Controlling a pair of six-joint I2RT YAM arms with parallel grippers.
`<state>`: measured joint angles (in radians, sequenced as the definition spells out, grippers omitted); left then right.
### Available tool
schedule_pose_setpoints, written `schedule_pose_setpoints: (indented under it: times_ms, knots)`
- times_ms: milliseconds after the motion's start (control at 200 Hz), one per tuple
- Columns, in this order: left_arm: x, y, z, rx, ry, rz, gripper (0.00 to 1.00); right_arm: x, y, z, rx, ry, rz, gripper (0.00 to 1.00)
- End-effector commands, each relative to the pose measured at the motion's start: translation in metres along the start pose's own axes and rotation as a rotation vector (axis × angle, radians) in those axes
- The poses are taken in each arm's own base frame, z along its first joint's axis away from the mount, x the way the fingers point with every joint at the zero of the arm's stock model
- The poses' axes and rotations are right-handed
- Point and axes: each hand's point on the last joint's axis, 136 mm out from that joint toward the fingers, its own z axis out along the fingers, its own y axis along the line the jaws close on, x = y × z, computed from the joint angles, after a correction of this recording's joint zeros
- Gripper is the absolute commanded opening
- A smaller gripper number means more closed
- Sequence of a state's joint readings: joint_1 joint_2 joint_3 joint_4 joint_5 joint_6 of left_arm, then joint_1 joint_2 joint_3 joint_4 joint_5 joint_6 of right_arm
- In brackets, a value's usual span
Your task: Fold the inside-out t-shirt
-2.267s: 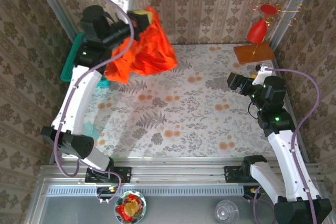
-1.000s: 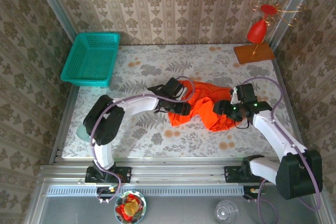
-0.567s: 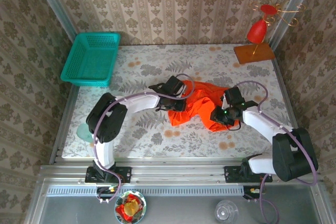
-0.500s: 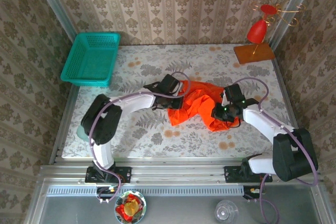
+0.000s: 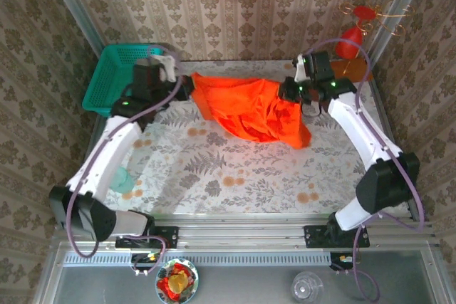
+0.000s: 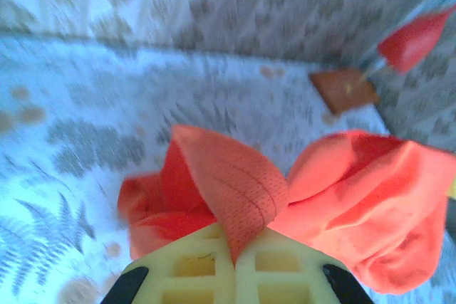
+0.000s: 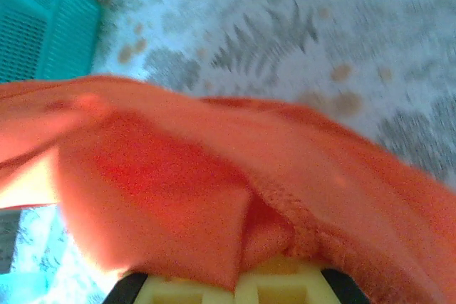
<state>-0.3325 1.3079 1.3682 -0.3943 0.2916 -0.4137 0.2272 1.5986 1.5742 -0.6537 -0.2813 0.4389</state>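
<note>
The inside-out t-shirt (image 5: 253, 108), bright orange, hangs stretched in the air between both arms above the far half of the table, sagging lower toward the right. My left gripper (image 5: 189, 85) is shut on its left end; in the left wrist view a fold of the t-shirt (image 6: 235, 183) is pinched between the yellow fingertips (image 6: 192, 265). My right gripper (image 5: 287, 90) is shut on the right end, and the t-shirt (image 7: 214, 176) drapes over its yellow pads (image 7: 285, 286) in the right wrist view.
A teal basket (image 5: 117, 80) sits at the far left corner, just behind the left arm. A red ornament on a wooden base (image 5: 349, 40) stands at the far right corner, close to the right arm. The flowered tablecloth (image 5: 235, 169) lies bare in front.
The left gripper lowered the t-shirt it held to the table and the right gripper closed on it, then both lifted it and pulled apart toward the back, spreading the cloth between them.
</note>
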Motion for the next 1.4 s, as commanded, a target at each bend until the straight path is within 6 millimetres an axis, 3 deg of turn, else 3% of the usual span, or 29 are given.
schedule_pose_setpoints:
  times_ms: [0, 140, 250, 365, 470, 480, 525, 565, 675, 910, 1295, 1395]
  knots:
    - [-0.04, -0.031, -0.064, 0.083, -0.118, 0.097, 0.0, -0.023, 0.031, -0.01, -0.08, 0.013, -0.059, 0.0]
    - [-0.062, -0.078, -0.125, 0.248, -0.271, 0.198, 0.0, -0.063, 0.059, -0.018, -0.143, -0.046, -0.114, 0.0]
    - [-0.055, -0.116, -0.153, 0.461, -0.321, 0.236, 0.0, -0.082, 0.055, -0.017, -0.11, -0.076, -0.142, 0.0]
    - [-0.024, -0.136, -0.136, 0.638, -0.239, 0.23, 0.0, -0.086, 0.028, -0.013, -0.004, -0.068, -0.091, 0.0]
    - [0.024, -0.153, -0.1, 0.724, -0.066, 0.222, 0.0, -0.075, -0.002, -0.011, 0.128, -0.062, -0.049, 0.16]
    - [0.03, -0.157, -0.097, 0.737, -0.047, 0.224, 0.01, -0.074, -0.005, -0.011, 0.138, -0.06, -0.046, 0.16]
    - [0.052, -0.165, -0.083, 0.77, 0.023, 0.235, 0.23, -0.066, -0.012, -0.012, 0.163, -0.054, -0.037, 0.22]
    - [0.07, -0.167, -0.07, 0.779, 0.076, 0.246, 0.32, -0.059, -0.017, -0.013, 0.177, -0.047, -0.028, 0.23]
    - [0.098, -0.158, -0.041, 0.728, 0.17, 0.226, 0.37, -0.039, -0.019, -0.017, 0.166, -0.034, -0.015, 0.25]
    - [0.106, -0.137, -0.027, 0.641, 0.181, 0.239, 0.41, 0.02, -0.006, -0.006, 0.095, 0.104, -0.047, 0.27]
    - [0.111, -0.061, -0.008, 0.359, 0.203, 0.118, 0.4, 0.159, 0.043, 0.033, 0.029, 0.413, -0.377, 0.28]
    - [0.106, -0.03, -0.008, 0.272, 0.179, 0.042, 0.4, 0.201, 0.056, 0.038, 0.01, 0.487, -0.503, 0.29]
